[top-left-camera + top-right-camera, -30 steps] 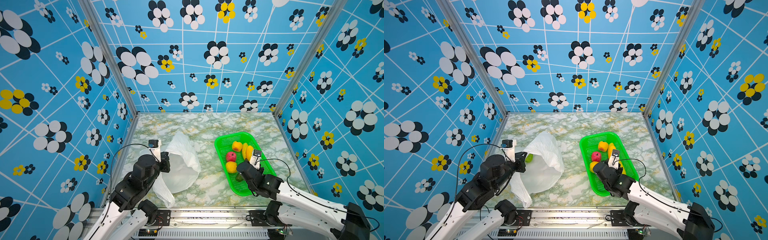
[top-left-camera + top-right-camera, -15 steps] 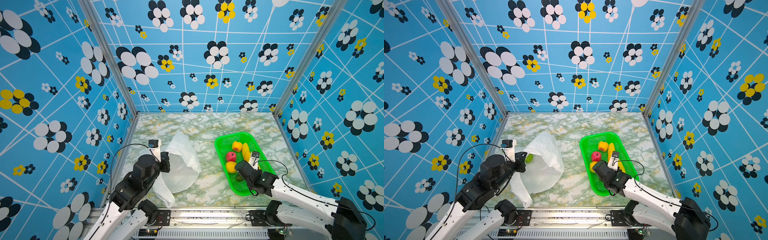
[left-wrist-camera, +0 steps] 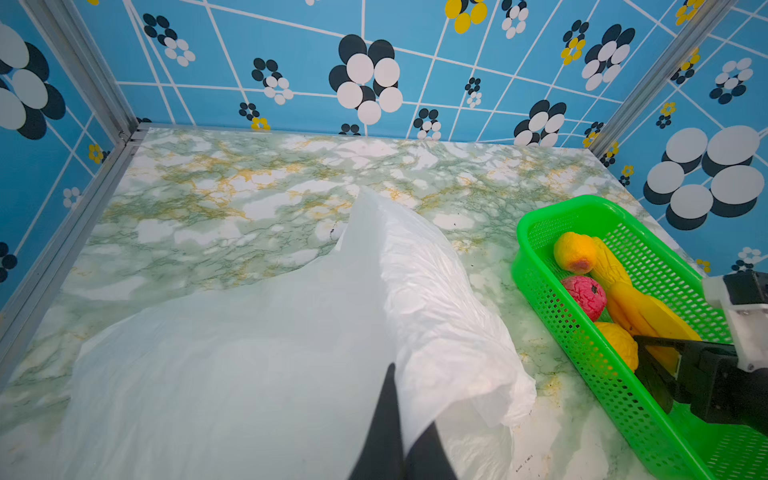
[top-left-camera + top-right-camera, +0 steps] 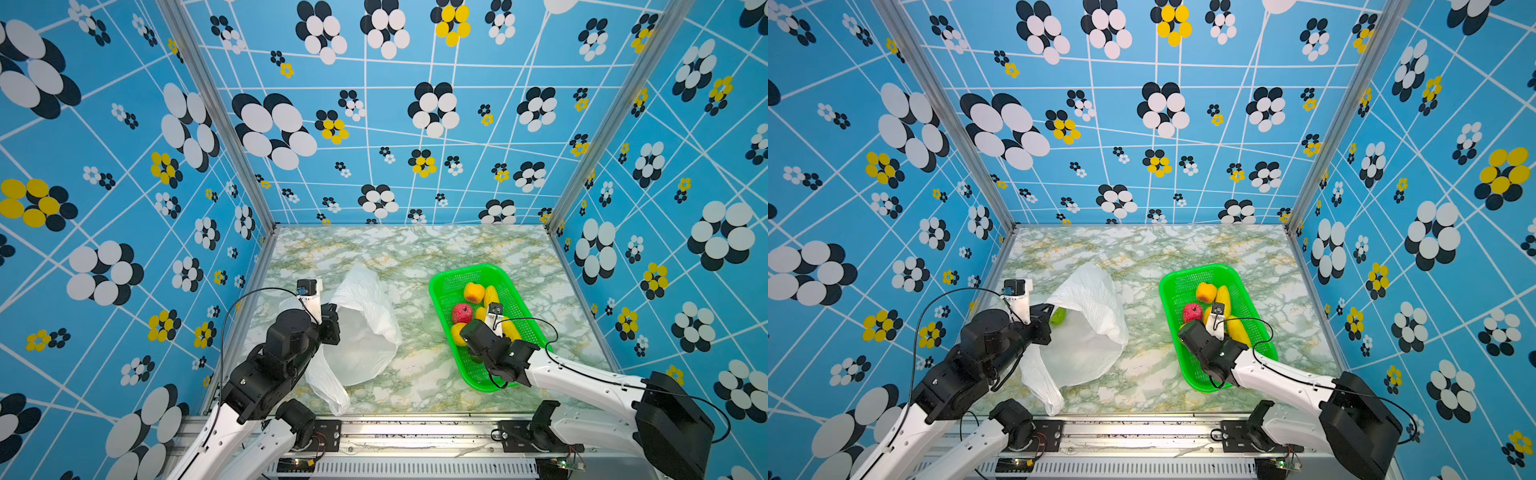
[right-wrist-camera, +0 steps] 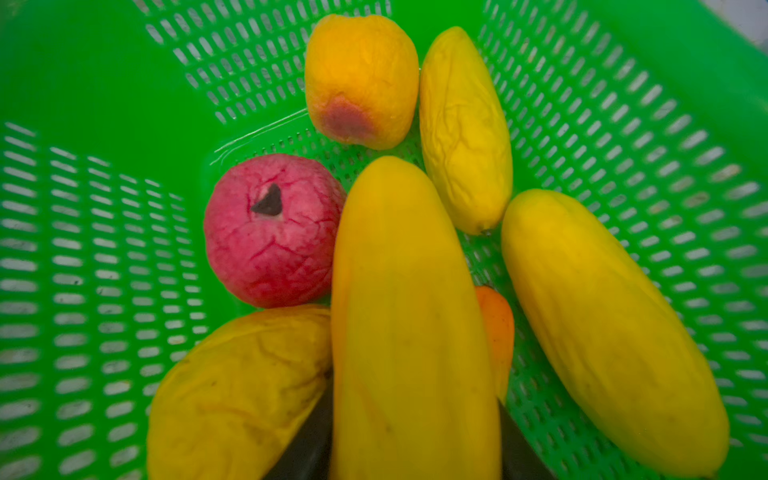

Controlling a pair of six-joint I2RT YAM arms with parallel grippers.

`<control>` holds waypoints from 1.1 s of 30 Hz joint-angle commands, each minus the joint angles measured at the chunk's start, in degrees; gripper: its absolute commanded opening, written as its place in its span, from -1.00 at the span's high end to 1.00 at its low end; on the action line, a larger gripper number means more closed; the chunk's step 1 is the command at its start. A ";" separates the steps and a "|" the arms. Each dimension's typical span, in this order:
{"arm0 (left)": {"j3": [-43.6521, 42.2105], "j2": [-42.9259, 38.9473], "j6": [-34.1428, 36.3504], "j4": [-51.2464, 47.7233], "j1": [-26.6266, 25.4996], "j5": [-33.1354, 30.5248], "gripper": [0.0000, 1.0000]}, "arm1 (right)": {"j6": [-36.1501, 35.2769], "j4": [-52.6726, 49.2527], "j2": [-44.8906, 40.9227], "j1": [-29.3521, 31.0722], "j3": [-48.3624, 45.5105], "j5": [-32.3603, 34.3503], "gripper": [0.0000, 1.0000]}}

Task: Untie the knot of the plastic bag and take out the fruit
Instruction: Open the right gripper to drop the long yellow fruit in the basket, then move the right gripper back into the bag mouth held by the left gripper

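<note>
One green fruit (image 4: 1059, 316) sits in the bag (image 4: 1090, 345) just beside the left gripper (image 3: 407, 419), which is pinched together on the bag's rim. The right gripper (image 5: 415, 428) has its jaws flanking a yellow fruit (image 5: 407, 299) in the basket (image 4: 465, 275); whether they grip it is unclear.

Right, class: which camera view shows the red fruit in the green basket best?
The right wrist view: the red fruit is close up, wrinkles and dark pit clear. Both top views show it small; the left wrist view shows it farther off, inside the basket.

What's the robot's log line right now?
left gripper: shut on plastic bag | right gripper: jaws around long yellow fruit in green basket | green fruit: in bag
</note>
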 commanded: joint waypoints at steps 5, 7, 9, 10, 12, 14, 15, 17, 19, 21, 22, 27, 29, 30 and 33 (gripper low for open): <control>-0.61 -0.19 -0.17 0.02 0.55 -0.47 1.00 | 0.19 1.22 2.74 -0.32 1.27 -1.87 -0.35; -0.43 -0.02 -0.16 -0.11 0.55 -0.78 1.00 | 0.11 1.11 2.24 -0.35 1.31 -1.60 -0.45; -0.55 -0.02 -0.18 0.01 0.55 -0.84 1.00 | -0.27 1.04 1.59 -0.36 1.32 -1.10 -0.52; -0.69 -0.02 -0.11 0.19 0.55 -0.75 1.00 | -0.45 1.07 1.20 -0.36 1.36 -0.86 -0.55; -0.61 0.07 -0.14 0.15 0.55 -0.52 1.00 | -0.46 0.77 0.30 -0.36 1.24 -0.37 -0.56; -0.68 -0.08 -0.13 0.01 0.55 -0.48 1.00 | -0.28 0.19 -1.16 -0.36 0.90 -0.27 -0.56; -0.69 -0.17 -0.16 0.02 0.55 -0.46 1.00 | -0.28 0.15 -2.02 -0.37 0.56 -0.27 -0.56; -0.60 -0.19 -0.15 0.00 0.55 -0.31 1.00 | -0.91 0.08 -4.55 -0.36 -0.25 -0.10 -0.57; -0.41 -0.01 -0.12 -0.11 0.55 -0.78 1.00 | -2.06 -0.50 -7.27 -0.36 -0.53 0.00 -0.58; -0.60 0.07 -0.15 0.08 0.55 -0.92 1.00 | -3.54 -1.09 -10.23 -0.36 -0.58 0.09 -0.60; -0.69 0.09 -0.10 0.27 0.54 -0.79 1.00 | -4.30 -1.22 -11.84 -0.35 -0.77 0.07 -0.60; -0.60 0.16 -0.11 0.11 0.55 -0.64 1.00 | -8.18 0.30 -19.60 1.09 -2.61 -1.39 -0.61; -0.43 0.26 -0.04 0.20 0.55 -0.73 1.00 | -10.99 3.04 -22.36 4.11 -3.59 -1.53 -0.61; -0.27 0.41 -0.07 0.20 0.55 -0.97 1.00 | -12.68 4.59 -23.50 6.43 -3.69 -1.32 -0.61; -0.25 1.04 0.02 0.32 0.59 -1.57 1.00 | -18.30 10.01 -24.75 13.57 -3.57 -0.56 -0.59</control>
